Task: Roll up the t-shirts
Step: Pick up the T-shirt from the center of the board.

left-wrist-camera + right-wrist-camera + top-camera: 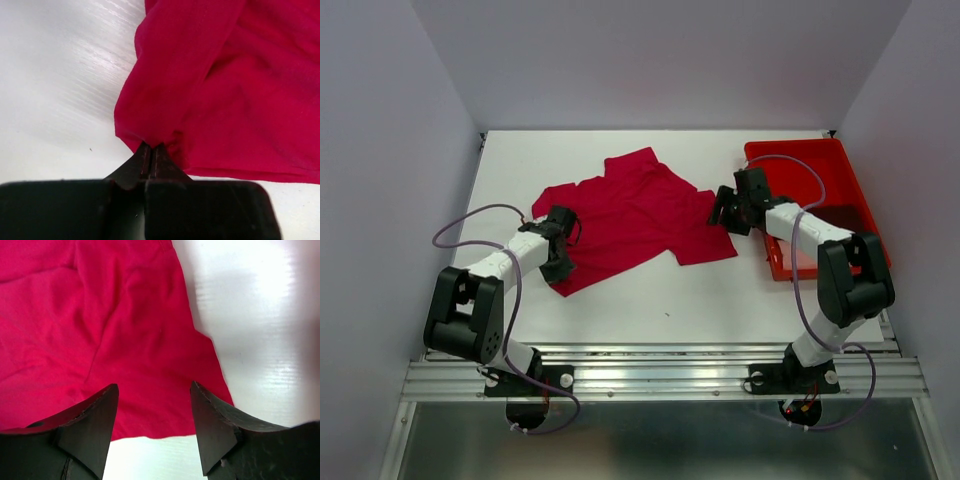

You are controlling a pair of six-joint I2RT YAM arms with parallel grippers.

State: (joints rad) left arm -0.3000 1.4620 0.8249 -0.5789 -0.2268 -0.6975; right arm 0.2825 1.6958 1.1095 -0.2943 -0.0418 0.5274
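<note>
A bright crimson-red t-shirt (pixel 630 215) lies crumpled and spread on the white table, in the middle. My left gripper (pixel 563 246) is at the shirt's left edge; in the left wrist view its jaws (pixel 151 146) are shut on a pinched fold of the red cloth (pixel 210 90). My right gripper (pixel 722 212) hovers over the shirt's right edge. In the right wrist view it is open (pixel 154 390), its fingers (pixel 95 415) apart above the shirt's corner (pixel 125 340), holding nothing. No maroon or pink shirt shows.
A glossy red plastic tray (pixel 848 190) stands at the right side of the table, beside the right arm. White walls close in the table at left, back and right. A metal rail (pixel 660 375) runs along the near edge.
</note>
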